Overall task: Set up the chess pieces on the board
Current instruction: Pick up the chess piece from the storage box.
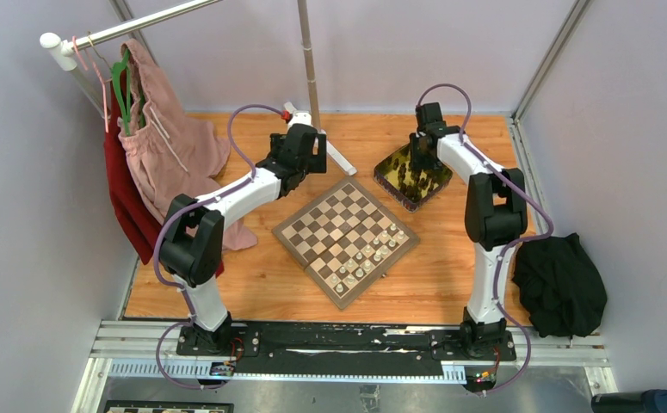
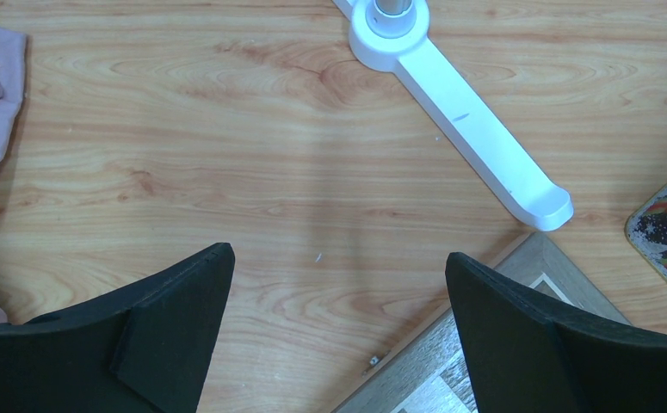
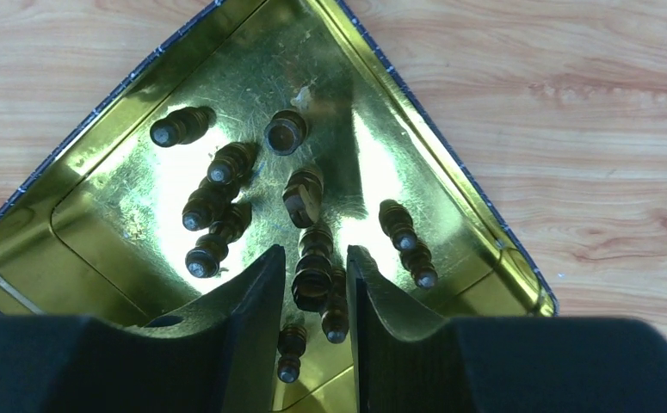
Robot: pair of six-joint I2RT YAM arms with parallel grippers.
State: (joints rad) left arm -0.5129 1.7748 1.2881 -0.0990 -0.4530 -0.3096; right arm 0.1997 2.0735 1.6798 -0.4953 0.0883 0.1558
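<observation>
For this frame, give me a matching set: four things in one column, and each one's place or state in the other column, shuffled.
1 pale chess pieces
2 dark chess pieces
3 left gripper
4 black cloth

a lying in the gold tin
b on the board
c heaped at the far right
d open, holding nothing

Pairs: 1-b, 2-a, 3-d, 4-c

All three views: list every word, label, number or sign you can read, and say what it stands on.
No text can be read anywhere.
Tin: patterned rim only, no letters visible.
Board: no letters or numbers on the border that shows.
Arm bases: small coloured marks, too small to read.
</observation>
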